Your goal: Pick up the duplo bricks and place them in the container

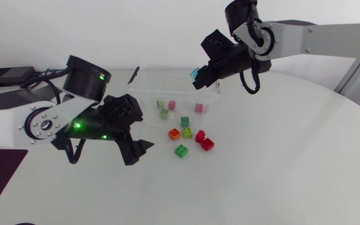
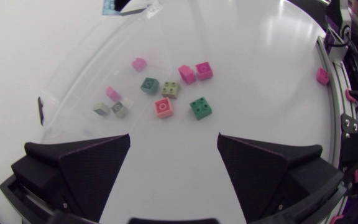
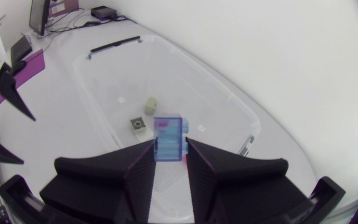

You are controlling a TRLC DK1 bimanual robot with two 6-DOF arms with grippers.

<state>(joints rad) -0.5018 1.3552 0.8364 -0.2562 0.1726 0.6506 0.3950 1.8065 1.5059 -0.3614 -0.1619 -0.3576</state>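
Delivery step: right gripper [image 3: 169, 146] pinches a blue brick [image 3: 168, 138] above the container [image 1: 180, 87]; releasing it should come next. Left gripper [image 2: 174, 144], spread, hangs beside the container.

White round table [image 1: 292, 169], clear container [image 1: 145, 87] standing on it, loose duplo bricks [image 1: 187, 133] scattered just beside it

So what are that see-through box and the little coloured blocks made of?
The container looks like thin clear plastic, probably glossy: the table shows through its walls. The bricks, like the orange brick, seem hard moulded plastic, opaque and solid-coloured, with studs on top.
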